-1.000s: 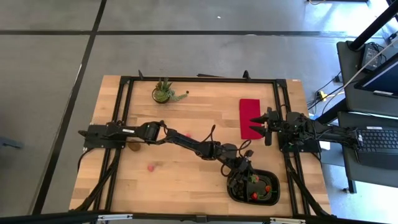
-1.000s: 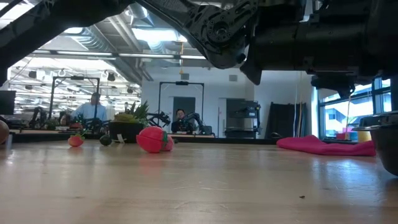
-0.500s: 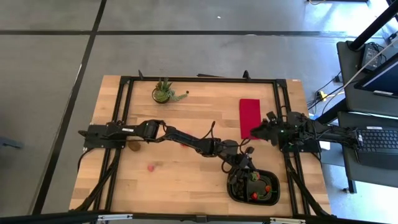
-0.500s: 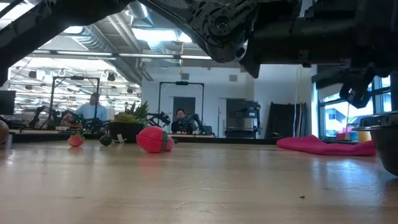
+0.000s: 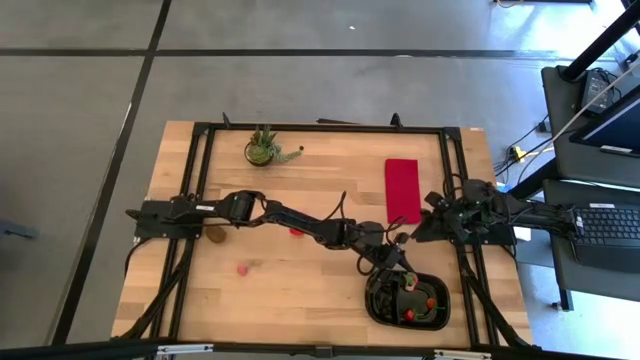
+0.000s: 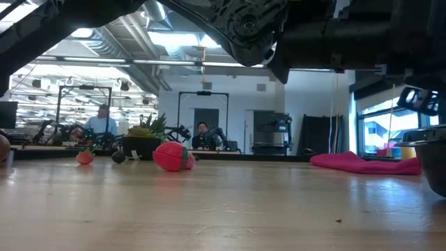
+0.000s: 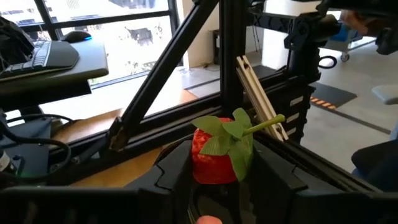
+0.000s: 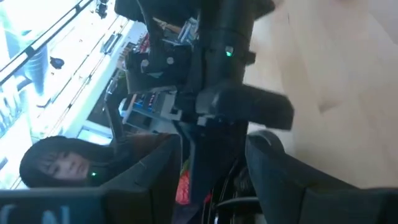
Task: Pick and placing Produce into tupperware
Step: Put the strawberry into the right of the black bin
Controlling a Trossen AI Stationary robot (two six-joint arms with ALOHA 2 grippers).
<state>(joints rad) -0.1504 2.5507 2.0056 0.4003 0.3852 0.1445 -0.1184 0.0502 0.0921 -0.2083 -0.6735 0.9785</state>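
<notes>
My left gripper point(image 5: 403, 285) reaches over the far part of the black tupperware point(image 5: 440, 318) and is shut on a red strawberry with a green leafy top point(image 7: 214, 155). A few red and orange pieces point(image 5: 410, 313) lie inside the tupperware. More produce rests on the wood: two red pieces point(image 5: 241, 269) point(image 5: 296, 232) and a brown oval point(image 5: 215, 236). In the low view, a strawberry point(image 6: 173, 156) lies in front of smaller pieces point(image 6: 85, 157). My right gripper point(image 5: 412, 236) hovers open and rolled on its side, near the red cloth point(image 5: 403, 188). My left gripper pinches the strawberry's red body point(image 7: 202, 163) between its two fingers point(image 7: 171, 171), one on each side. The fingers lie nearly level, coming from the table's left. The leafy top and stem point(image 7: 239, 134) point away from the wrist. The strawberry hangs clear above the tupperware.
A potted green plant point(image 5: 262, 148) stands at the far left of the table. The black frame rails point(image 5: 455, 180) run along the table's edges. People sit in the room beyond the far edge point(image 6: 104, 122). Bare wood lies between the loose pieces and the tupperware.
My right gripper has rolled about its own line and swung from beside the red cloth toward the table's near edge, its fingers staying apart. My left arm has shifted slightly toward the far edge, so the red piece under it now shows on its near side.
</notes>
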